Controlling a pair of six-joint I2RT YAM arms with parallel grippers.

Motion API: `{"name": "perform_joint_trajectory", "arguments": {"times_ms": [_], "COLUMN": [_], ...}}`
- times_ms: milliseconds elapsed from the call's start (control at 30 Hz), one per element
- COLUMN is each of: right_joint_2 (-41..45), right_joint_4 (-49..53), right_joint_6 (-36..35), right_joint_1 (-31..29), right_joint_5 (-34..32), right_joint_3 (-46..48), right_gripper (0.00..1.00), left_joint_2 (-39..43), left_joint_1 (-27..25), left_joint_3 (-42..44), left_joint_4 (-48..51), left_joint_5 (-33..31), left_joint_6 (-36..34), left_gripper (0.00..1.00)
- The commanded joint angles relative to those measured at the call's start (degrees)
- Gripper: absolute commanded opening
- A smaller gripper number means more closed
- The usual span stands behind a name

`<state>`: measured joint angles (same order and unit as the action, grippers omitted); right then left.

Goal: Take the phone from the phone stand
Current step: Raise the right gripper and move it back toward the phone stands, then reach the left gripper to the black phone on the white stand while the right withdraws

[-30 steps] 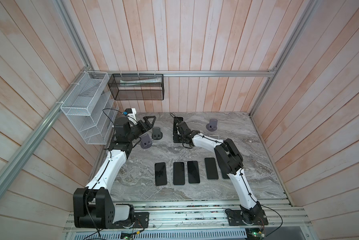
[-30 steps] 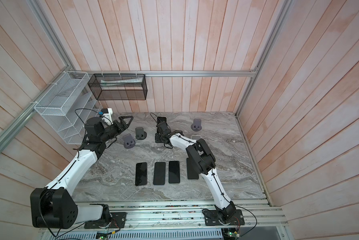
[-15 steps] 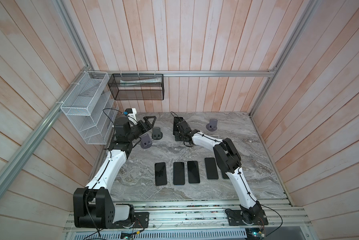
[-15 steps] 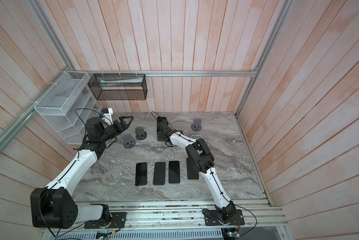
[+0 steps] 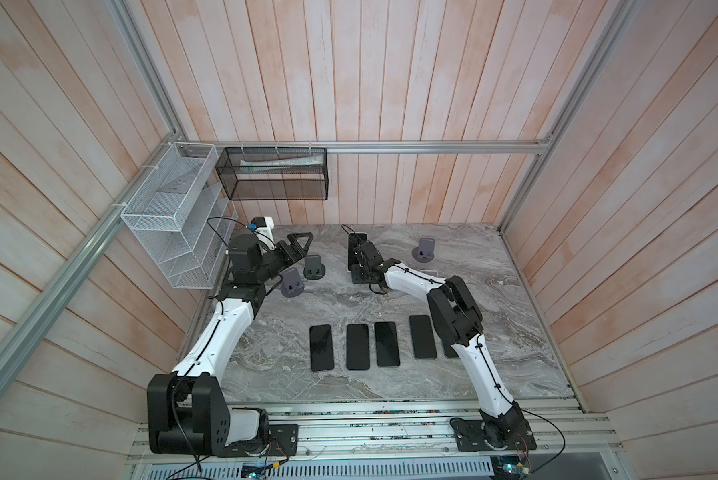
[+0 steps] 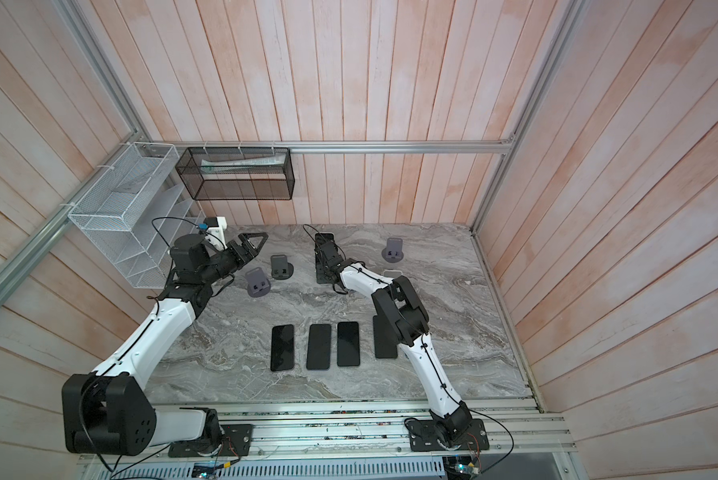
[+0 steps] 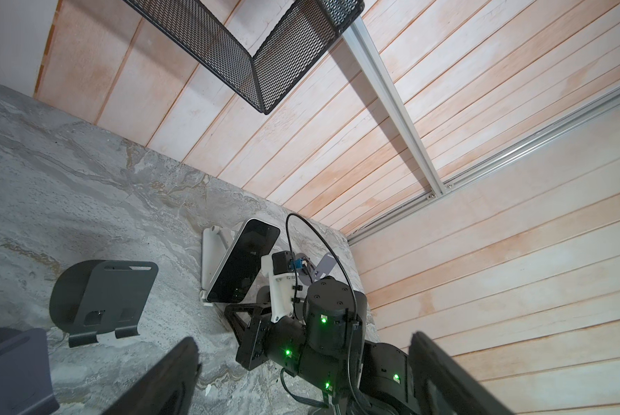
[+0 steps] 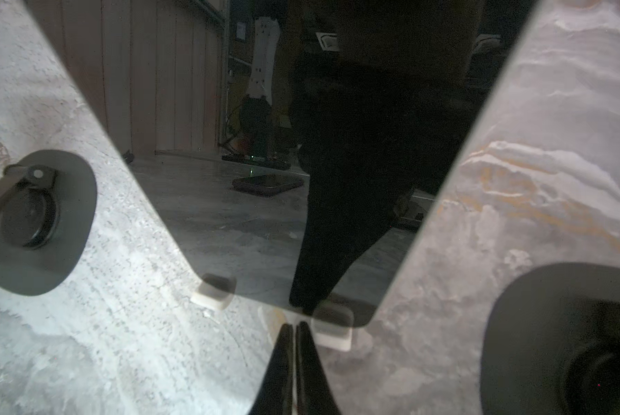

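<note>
A black phone (image 5: 357, 240) (image 7: 244, 264) leans upright on a white phone stand (image 7: 208, 258) at the back middle of the table. My right gripper (image 5: 358, 276) (image 6: 323, 276) is shut with nothing in it. In the right wrist view its tips (image 8: 294, 325) sit at the lower edge of the phone (image 8: 265, 143), between the two white lips (image 8: 213, 293) of the stand. My left gripper (image 5: 305, 241) (image 6: 259, 239) hangs open above the back left of the table, apart from the phone. In the left wrist view it (image 7: 301, 337) frames the right arm.
Four empty grey stands (image 5: 315, 268) (image 5: 292, 284) (image 5: 426, 251) stand on the marble table (image 5: 494, 316). Several phones (image 5: 357, 345) lie flat in a row near the front, one partly under the right arm. A white wire rack (image 5: 174, 216) and a black mesh basket (image 5: 274, 174) hang on the walls.
The right arm has shifted slightly at the foot of the phone stand, its gripper staying shut. The left arm has not visibly moved.
</note>
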<state>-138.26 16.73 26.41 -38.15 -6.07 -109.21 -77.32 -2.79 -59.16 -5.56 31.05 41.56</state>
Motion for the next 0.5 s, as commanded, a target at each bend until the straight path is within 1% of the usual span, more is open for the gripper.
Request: {"name": "perform_joint_trajectory", "arguments": {"times_ms": [0,33,133,167,233,267,333,400,467], "right_joint_2": [7.51,10.04,18.80,22.20,29.37,33.76,43.23,53.02,61.04], "right_joint_4": [1.86,1.02,-0.27,-0.78,-3.63,-5.84,-11.23,-16.35,-15.70], "right_joint_6": [-0.92,-1.01,-1.67,-2.09,-3.44,-4.13,-4.11,-3.84,-2.27], "right_joint_1": [-0.30,-0.34,-0.30,-0.20,0.00,0.25,1.06,2.91,6.48], "right_joint_5": [2.78,3.41,4.88,5.33,6.20,6.15,4.07,0.18,-1.72], "right_joint_3": [1.85,3.57,8.83,11.46,18.56,23.37,34.12,45.27,52.09], "right_gripper": [0.15,0.18,0.26,0.29,0.36,0.39,0.47,0.53,0.60], "left_joint_2": [0.23,0.61,1.39,1.11,-0.61,-1.32,-1.74,-2.61,-4.98], "left_joint_1": [0.24,0.24,0.31,0.44,0.72,0.28,-1.74,-5.63,-10.53], "left_joint_3": [-1.42,-1.55,-2.07,-2.61,-5.06,-6.08,-6.81,-8.55,-12.33], "left_joint_4": [-0.41,-0.34,0.84,1.44,3.98,5.52,7.77,11.51,15.70], "left_joint_5": [-0.63,-0.74,-2.36,-1.71,0.89,0.45,-3.72,-11.34,-19.62], "left_joint_6": [0.00,-0.05,-2.17,-3.04,-3.96,-5.48,-8.91,-13.30,-16.63], "left_gripper": [0.98,1.00,1.00,1.00,1.00,1.00,1.00,1.00,1.00]}}
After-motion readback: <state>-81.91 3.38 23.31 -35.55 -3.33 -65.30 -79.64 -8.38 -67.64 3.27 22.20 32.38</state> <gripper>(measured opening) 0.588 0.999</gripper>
